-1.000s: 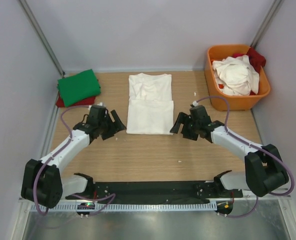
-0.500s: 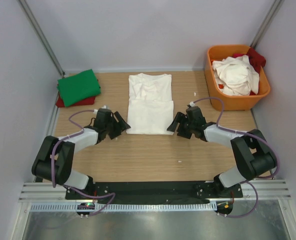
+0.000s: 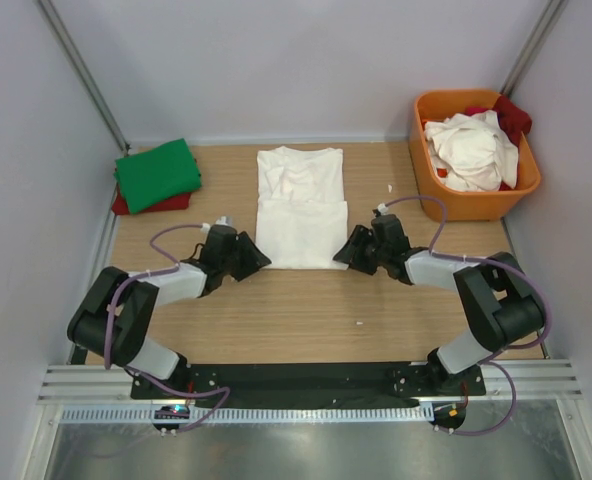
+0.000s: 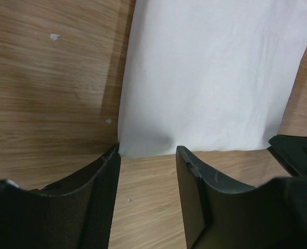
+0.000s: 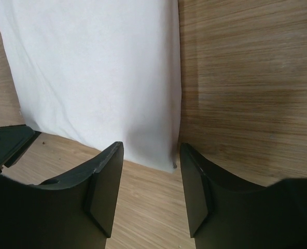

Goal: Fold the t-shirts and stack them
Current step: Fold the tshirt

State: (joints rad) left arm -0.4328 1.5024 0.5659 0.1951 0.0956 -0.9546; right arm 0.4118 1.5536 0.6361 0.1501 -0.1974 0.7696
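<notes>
A white t-shirt (image 3: 298,205) lies partly folded in a long strip on the wooden table (image 3: 306,310), its near hem facing the arms. My left gripper (image 3: 259,262) sits low at the hem's left corner. In the left wrist view that gripper (image 4: 147,151) is open and the shirt corner (image 4: 143,145) lies just past its fingertips. My right gripper (image 3: 342,255) is at the hem's right corner. In the right wrist view it (image 5: 151,147) is open too, with the cloth edge (image 5: 158,155) just ahead of the tips. Neither holds anything.
A folded green t-shirt (image 3: 157,172) rests on a red one (image 3: 151,205) at the back left. An orange tub (image 3: 476,205) at the back right holds crumpled white shirts (image 3: 473,150) and a red one (image 3: 511,115). Grey walls close in both sides.
Both grippers have slid inward and low to the white shirt's near corners, and both pairs of jaws have narrowed.
</notes>
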